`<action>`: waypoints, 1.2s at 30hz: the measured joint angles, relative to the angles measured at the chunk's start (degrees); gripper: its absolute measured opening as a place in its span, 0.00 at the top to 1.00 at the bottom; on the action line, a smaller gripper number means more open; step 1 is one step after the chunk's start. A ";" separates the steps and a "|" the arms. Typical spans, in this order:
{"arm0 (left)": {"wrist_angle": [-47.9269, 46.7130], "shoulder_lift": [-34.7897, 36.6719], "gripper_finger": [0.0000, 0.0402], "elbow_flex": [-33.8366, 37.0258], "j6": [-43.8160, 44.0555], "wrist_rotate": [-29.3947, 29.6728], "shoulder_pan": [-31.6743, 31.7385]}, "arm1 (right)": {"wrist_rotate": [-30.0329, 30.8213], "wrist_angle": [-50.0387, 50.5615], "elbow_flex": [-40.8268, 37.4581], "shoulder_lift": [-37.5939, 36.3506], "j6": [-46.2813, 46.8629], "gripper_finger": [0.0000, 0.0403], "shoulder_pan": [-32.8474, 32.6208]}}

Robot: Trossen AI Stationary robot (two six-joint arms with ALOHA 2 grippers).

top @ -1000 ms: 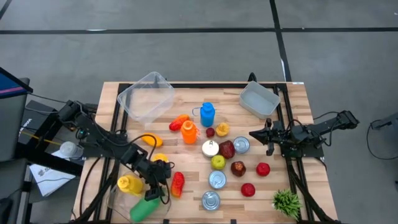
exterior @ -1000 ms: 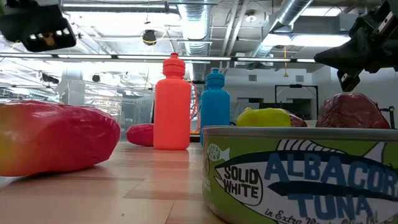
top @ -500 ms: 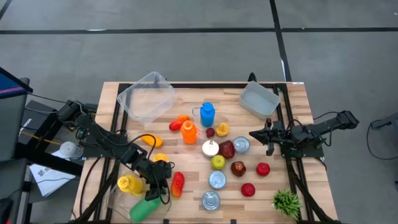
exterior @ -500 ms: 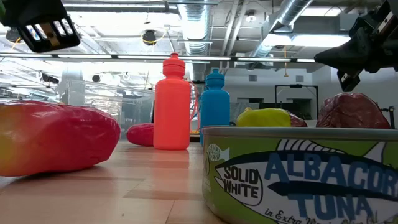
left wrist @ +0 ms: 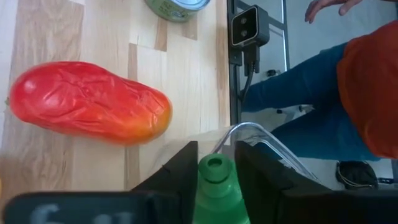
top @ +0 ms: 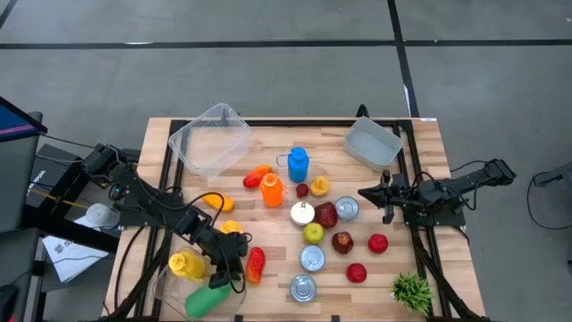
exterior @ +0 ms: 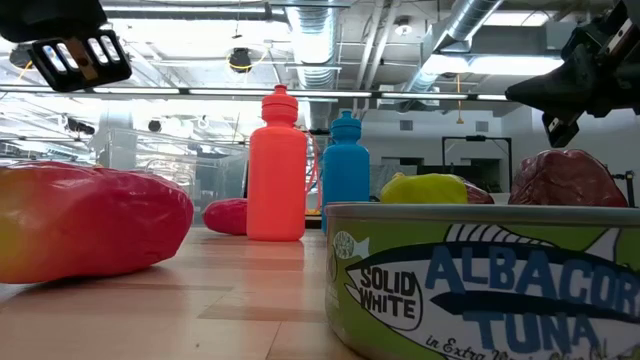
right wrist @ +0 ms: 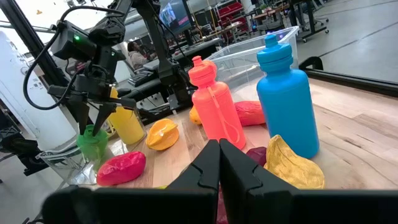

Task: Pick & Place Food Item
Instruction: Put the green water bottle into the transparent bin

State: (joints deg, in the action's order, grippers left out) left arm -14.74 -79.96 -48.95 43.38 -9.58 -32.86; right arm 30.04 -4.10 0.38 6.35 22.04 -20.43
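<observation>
A green bottle [left wrist: 215, 193] leans near the table's near left corner, and my left gripper [left wrist: 216, 150] is closing on its top; the right wrist view shows that gripper [right wrist: 93, 118] coming down on the bottle [right wrist: 93, 148]. A red-and-yellow fruit [left wrist: 87, 102] lies on its side on the wood just beside it [top: 256, 265]. A yellow bottle [top: 186, 265] stands to the left. My right gripper [top: 362, 192] hovers shut over the table's right part, pointing level toward the middle. My left gripper has the green bottle's neck [left wrist: 215, 182], just under the cap, between its two fingers. The fingers [left wrist: 186, 171] slant down onto it from above. The bottle leans over under them [right wrist: 93, 148].
Clear bins stand at the far left [top: 210, 139] and far right [top: 373, 143]. Orange [top: 271, 190] and blue [top: 298, 164] bottles, cans [top: 312, 258], fruits and a green plant [top: 411, 291] crowd the middle and right. A clear bin holds the green bottle; a person [left wrist: 367, 81] stands beyond the near edge.
My left hand has tipped a little over the green bottle, as the low view's top left corner shows. The fruit, the bottles and my right arm have kept their places.
</observation>
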 joint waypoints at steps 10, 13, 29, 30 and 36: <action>0.24 0.00 0.89 0.00 -0.02 -0.13 0.00 | 0.00 0.00 0.00 0.00 0.02 1.00 0.02; 1.95 0.13 0.90 0.00 0.12 -0.17 0.00 | 0.00 0.00 -0.01 0.00 0.00 1.00 0.00; 0.26 14.64 1.00 -0.02 -1.33 7.65 0.17 | 0.00 0.00 -0.01 0.01 0.01 1.00 0.00; -0.50 15.34 1.00 -0.02 -1.35 7.95 0.17 | 0.00 0.00 0.00 0.00 0.00 1.00 0.00; -0.61 19.17 1.00 -0.02 -2.46 11.50 0.15 | 0.00 0.00 -0.02 0.01 0.02 1.00 0.01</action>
State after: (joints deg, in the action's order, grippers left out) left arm -15.35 -60.79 -48.97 40.91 1.91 -32.71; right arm 30.04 -4.10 0.36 6.36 22.06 -20.42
